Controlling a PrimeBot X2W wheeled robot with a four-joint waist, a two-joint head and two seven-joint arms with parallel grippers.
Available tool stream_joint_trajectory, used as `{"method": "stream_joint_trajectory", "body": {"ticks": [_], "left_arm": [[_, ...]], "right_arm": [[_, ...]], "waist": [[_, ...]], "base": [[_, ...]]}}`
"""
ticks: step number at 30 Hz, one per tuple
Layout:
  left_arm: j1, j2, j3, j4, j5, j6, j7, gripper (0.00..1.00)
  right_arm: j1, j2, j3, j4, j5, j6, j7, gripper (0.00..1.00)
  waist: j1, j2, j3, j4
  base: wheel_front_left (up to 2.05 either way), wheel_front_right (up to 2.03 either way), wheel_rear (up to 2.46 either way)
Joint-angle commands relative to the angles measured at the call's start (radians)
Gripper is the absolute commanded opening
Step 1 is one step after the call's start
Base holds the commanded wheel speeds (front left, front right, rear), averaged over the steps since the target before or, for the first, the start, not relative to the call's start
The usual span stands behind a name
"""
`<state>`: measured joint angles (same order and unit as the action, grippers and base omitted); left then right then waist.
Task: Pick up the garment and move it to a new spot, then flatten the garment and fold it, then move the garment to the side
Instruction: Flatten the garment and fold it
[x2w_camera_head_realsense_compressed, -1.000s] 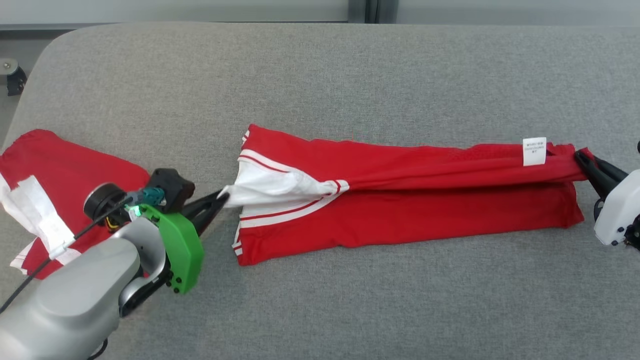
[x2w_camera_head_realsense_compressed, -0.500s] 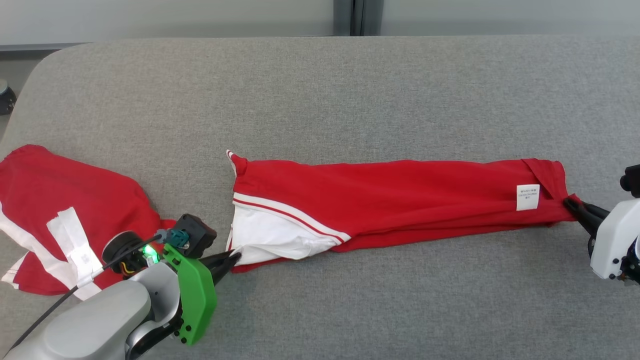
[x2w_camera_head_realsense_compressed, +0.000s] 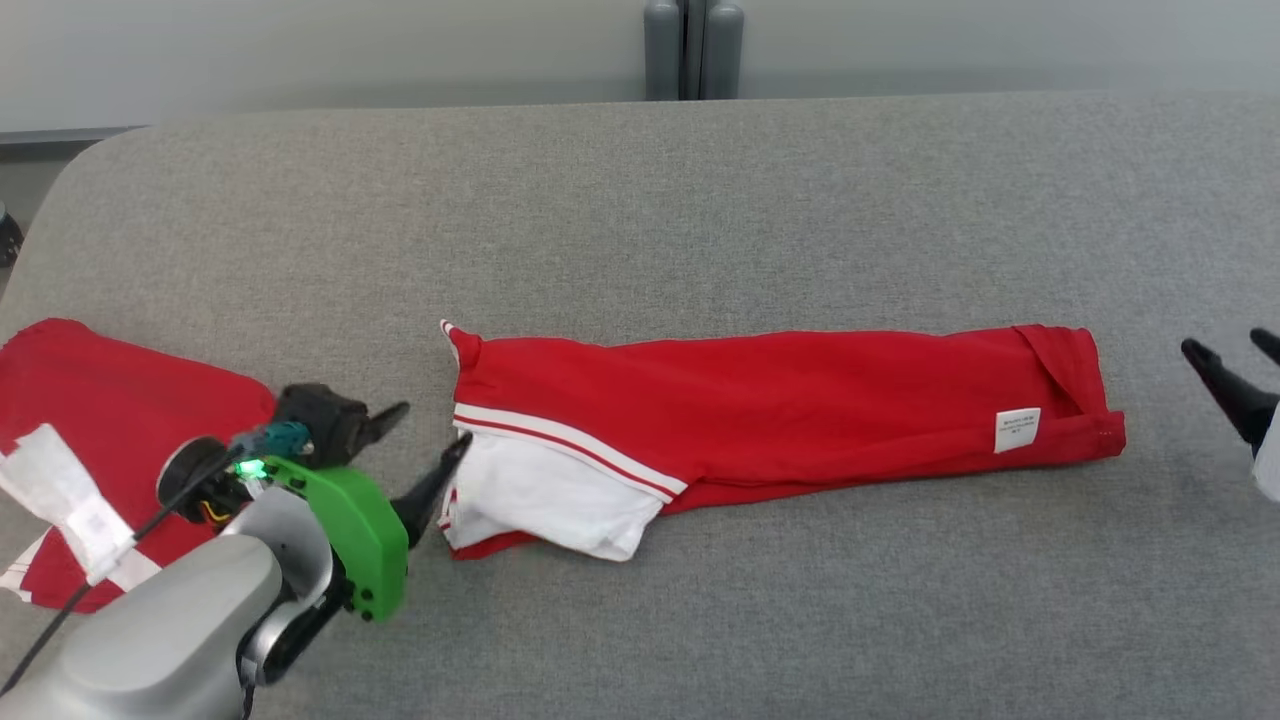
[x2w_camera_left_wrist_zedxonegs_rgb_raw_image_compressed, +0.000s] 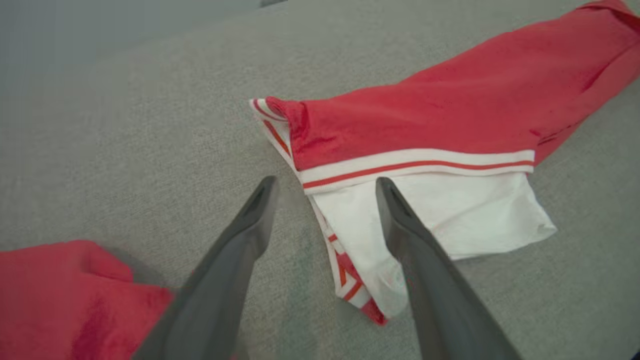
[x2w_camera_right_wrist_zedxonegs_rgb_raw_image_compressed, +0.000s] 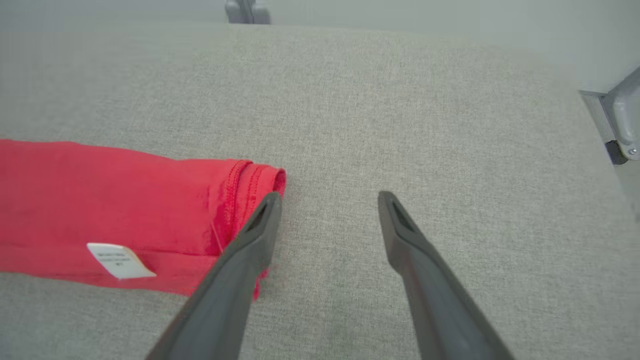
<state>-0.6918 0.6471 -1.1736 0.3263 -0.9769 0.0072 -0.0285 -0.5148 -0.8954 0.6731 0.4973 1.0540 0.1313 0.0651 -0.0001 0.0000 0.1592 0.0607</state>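
The garment (x2w_camera_head_realsense_compressed: 800, 400) is red with white striped trim and a white panel at its left end. It lies folded into a long band across the grey table (x2w_camera_head_realsense_compressed: 640, 200), a white label (x2w_camera_head_realsense_compressed: 1017, 430) near its right end. My left gripper (x2w_camera_head_realsense_compressed: 435, 425) stands open just off the left end, and the left wrist view shows the white panel's edge (x2w_camera_left_wrist_zedxonegs_rgb_raw_image_compressed: 350, 235) lying between the fingers of the left gripper (x2w_camera_left_wrist_zedxonegs_rgb_raw_image_compressed: 326, 182). Out to the right of the hem, my right gripper (x2w_camera_head_realsense_compressed: 1225, 345) is open too; in the right wrist view the right gripper (x2w_camera_right_wrist_zedxonegs_rgb_raw_image_compressed: 330, 196) holds nothing and the garment's hem (x2w_camera_right_wrist_zedxonegs_rgb_raw_image_compressed: 245, 200) lies by its left finger.
A second red and white garment (x2w_camera_head_realsense_compressed: 110, 420) lies crumpled at the table's left end, partly behind my left arm. Grey posts (x2w_camera_head_realsense_compressed: 685, 50) stand behind the far edge. A metal frame part (x2w_camera_right_wrist_zedxonegs_rgb_raw_image_compressed: 620, 120) shows past the table's right side.
Both grippers have opened and let go of the garment's ends. The garment has dropped flat onto the table. The right gripper has drawn back to the right. The head camera has shifted.
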Motion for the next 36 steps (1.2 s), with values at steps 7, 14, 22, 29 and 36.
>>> {"method": "stream_joint_trajectory", "body": {"ticks": [7,14,22,29,36], "left_arm": [[0.034,-0.069,0.189,0.039,-0.076,0.114,-0.216,1.0],[0.175,-0.217,0.583,-0.051,0.064,0.171,-0.235,1.0],[0.421,-0.451,0.892,-0.146,0.403,0.047,-0.235,1.0],[0.54,-0.557,0.999,-0.154,0.622,-0.057,-0.236,1.0],[0.578,-0.59,1.035,-0.172,0.735,-0.096,-0.236,1.0]], "right_arm": [[-0.029,0.096,-0.111,-0.042,-0.048,-0.001,-0.212,1.0],[0.046,0.244,-0.264,-0.074,-0.158,-0.001,-0.326,1.0],[0.233,0.484,-0.537,-0.236,-0.404,-0.001,-0.33,1.0],[0.342,0.612,-0.603,-0.322,-0.561,-0.001,-0.33,1.0],[0.359,0.637,-0.612,-0.33,-0.617,-0.001,-0.33,1.0]], "waist": [[0.0001,0.0,-0.023,-0.007],[0.0001,0.0,-0.032,-0.004],[0.0001,0.0,-0.041,-0.003],[0.0001,0.0,-0.046,-0.01],[0.0001,0.0,-0.025,-0.002]], "base": [[0.0,0.0,0.0],[0.0,0.0,0.0],[0.0,0.0,0.0],[0.0,0.0,0.0],[0.0,0.0,0.0]]}}
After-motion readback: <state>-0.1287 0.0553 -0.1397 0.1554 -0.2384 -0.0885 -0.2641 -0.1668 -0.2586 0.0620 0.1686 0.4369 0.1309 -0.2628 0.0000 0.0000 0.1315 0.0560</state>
